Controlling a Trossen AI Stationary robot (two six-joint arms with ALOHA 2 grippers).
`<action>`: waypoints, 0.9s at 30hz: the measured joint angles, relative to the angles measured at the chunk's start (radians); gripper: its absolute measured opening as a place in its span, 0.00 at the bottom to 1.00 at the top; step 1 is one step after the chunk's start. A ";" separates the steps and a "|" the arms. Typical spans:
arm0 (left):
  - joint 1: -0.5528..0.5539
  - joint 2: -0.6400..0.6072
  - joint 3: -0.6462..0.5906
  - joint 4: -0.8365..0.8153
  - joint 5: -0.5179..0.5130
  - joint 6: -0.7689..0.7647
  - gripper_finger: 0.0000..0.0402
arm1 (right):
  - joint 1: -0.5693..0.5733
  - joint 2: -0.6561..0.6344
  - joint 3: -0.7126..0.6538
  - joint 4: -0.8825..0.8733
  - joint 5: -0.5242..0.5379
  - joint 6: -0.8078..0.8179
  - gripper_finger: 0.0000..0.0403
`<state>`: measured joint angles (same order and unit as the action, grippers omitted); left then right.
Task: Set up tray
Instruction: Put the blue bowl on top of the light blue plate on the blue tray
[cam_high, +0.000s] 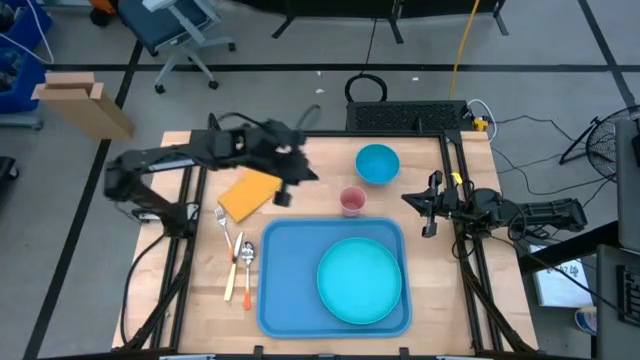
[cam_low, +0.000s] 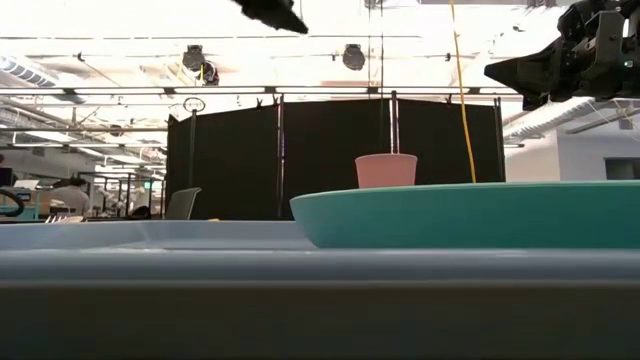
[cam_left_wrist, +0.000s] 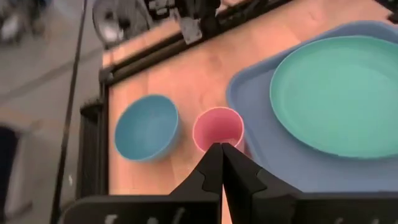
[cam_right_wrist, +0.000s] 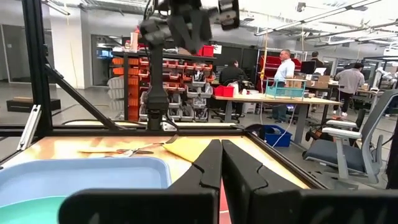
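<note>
1. Tray (cam_high: 285, 300): the blue tray lies flat on the bench (cam_high: 330, 150), on the side nearest the camera in the high view. The turquoise plate (cam_high: 360, 280) already rests inside it, toward the right arm's side. The tray floor on the left arm's side is bare.

2. Items off the tray: the pink cup (cam_high: 352, 201) stands upright just beyond the tray's far rim. The blue bowl (cam_high: 377, 163) sits beyond the cup. The yellow napkin (cam_high: 249, 194) and the cutlery (cam_high: 238, 258) lie beside the tray on the left arm's side.

3. Left end effector (cam_left_wrist: 221, 152): raised above the bench between napkin and cup, fingers closed together and gripping nothing. In the left wrist view the closed tips point at the cup.

4. Right end effector (cam_high: 430, 208): parked at the right edge of the bench, fingers closed, empty.

5. Hazard, closed approach: if the left end effector descends on the cup with its fingers shut, the tips likely strike the rim and tip or push the cup instead of gripping it.

6. Hazard, crowding: the cup stands near both the bowl and the tray rim. A sideways nudge probably knocks it into one of them.

7. Hazard, placement: the plate occupies much of the tray. A cup lowered too close to it may land on the plate edge and tilt.

8. Hazard, thin items: the cutlery lies flat on the bench and looks hard to pinch; a slip may scatter it.
</note>
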<state>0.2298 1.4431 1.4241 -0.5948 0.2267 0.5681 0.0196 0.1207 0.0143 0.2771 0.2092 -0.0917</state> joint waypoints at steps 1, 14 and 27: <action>0.030 -0.034 -0.062 0.052 0.048 0.031 0.01 | 0.000 0.000 0.000 0.000 0.000 -0.002 0.00; 0.124 -0.379 -0.700 0.606 0.253 -0.114 0.00 | 0.000 0.000 0.000 -0.004 -0.001 0.000 0.00; 0.136 -0.854 -1.163 0.732 0.066 -0.335 0.00 | -0.001 0.013 0.017 -0.003 0.136 0.033 0.00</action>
<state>0.3657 0.5892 0.2610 0.1367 0.2932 0.2333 0.0190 0.1342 0.0318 0.2740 0.3457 -0.0584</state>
